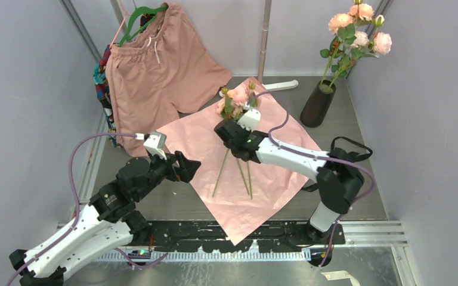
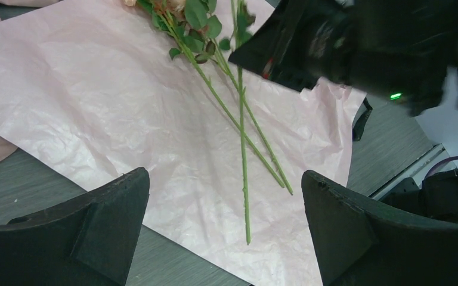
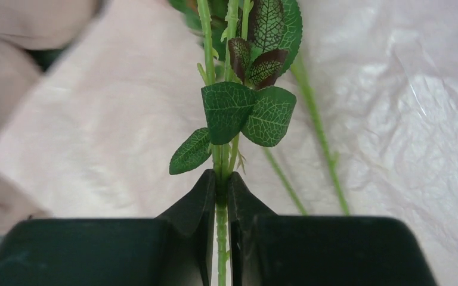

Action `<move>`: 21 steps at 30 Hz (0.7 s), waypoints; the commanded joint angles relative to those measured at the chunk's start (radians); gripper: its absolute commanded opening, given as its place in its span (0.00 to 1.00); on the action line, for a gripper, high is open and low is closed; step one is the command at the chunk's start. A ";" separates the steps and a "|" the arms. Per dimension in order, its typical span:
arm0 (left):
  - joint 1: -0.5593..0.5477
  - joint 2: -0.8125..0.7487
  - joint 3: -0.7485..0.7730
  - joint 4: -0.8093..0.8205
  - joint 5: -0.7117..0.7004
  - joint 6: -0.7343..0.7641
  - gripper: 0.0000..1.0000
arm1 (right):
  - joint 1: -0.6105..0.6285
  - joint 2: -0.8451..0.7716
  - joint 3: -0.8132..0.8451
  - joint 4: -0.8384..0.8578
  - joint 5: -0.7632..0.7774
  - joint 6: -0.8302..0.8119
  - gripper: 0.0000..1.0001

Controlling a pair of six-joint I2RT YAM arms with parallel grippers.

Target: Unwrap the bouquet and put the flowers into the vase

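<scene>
The right hand (image 3: 220,186) is clamped on one stem (image 3: 221,235) of the flowers (image 1: 236,98), just below the leaves (image 3: 247,113). That stem is held up over the pink paper (image 1: 182,134), spread flat on the bench (image 1: 361,128). Two more stems rest loose beside the gripped one. The left hand (image 2: 225,193) hovers wide open over the paper's left edge. The vase (image 1: 317,106) stands well apart at back right, holding other blooms (image 1: 364,27).

You get bright, even light, shadows faint. The black bulk of the right arm (image 2: 364,42) is blurred at your left wrist view's upper right; the crinkled pale pink paper sheet (image 2: 125,101) glints mildly.
</scene>
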 commanded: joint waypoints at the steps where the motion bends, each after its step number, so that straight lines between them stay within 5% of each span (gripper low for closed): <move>1: -0.003 0.004 0.010 0.038 -0.009 0.011 0.98 | 0.017 -0.195 0.104 0.068 0.101 -0.203 0.01; 8: -0.002 0.037 0.008 0.071 -0.011 0.014 0.98 | 0.017 -0.363 0.098 0.262 0.208 -0.665 0.01; 13: -0.001 0.079 0.009 0.100 -0.018 0.020 0.98 | -0.016 -0.426 0.063 0.591 0.213 -1.156 0.01; 21: -0.001 0.199 0.022 0.180 -0.019 0.024 0.98 | -0.391 -0.396 0.174 0.617 -0.135 -1.180 0.01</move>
